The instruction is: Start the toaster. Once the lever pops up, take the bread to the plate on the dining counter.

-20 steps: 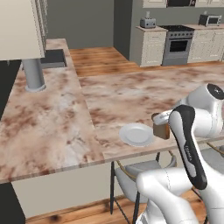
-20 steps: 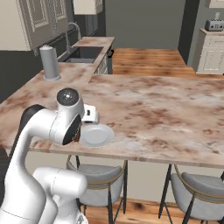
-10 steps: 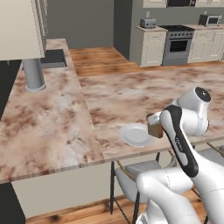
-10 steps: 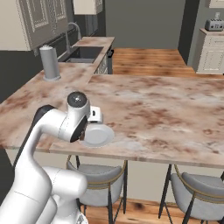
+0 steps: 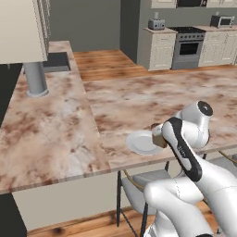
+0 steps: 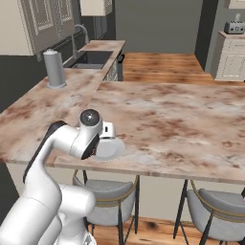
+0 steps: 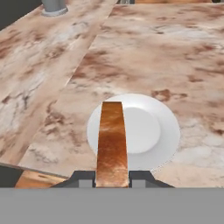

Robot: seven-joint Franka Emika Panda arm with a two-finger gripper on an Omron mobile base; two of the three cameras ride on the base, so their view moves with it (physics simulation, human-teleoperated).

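Marbled cream-and-brown stone forms the dining counter (image 5: 139,99), which spans the centre of both base views, while a cooking range and cream cabinets stand far off at the upper right of the left base view. On one of those cabinets we see a small grey appliance that may be the toaster (image 5: 156,23); it is too small to confirm. We find the gripper (image 7: 112,177) at the bottom centre of the hand view, its two dark fingertips (image 7: 86,178) pressed against the faces of the bread (image 7: 112,142), so the jaws stand closed on the slice, which is held edge-on and rises up the frame. In the left base view the bread (image 5: 158,139) shows as a brown block at the wrist, just right of the plate (image 5: 141,142). In the hand view the plate (image 7: 151,131) lies directly behind the slice, near the lower centre of the frame. We judge that the toasting and the carry are complete, since the bread is already at the dining counter and well apart from the distant appliance. We judge that the following remains: lowering the slice onto the plate, opening the jaws and withdrawing. Whether the slice already touches the plate cannot be determined. In the right base view the plate (image 6: 111,150) sits close to the counter's near edge, partly covered by the arm.
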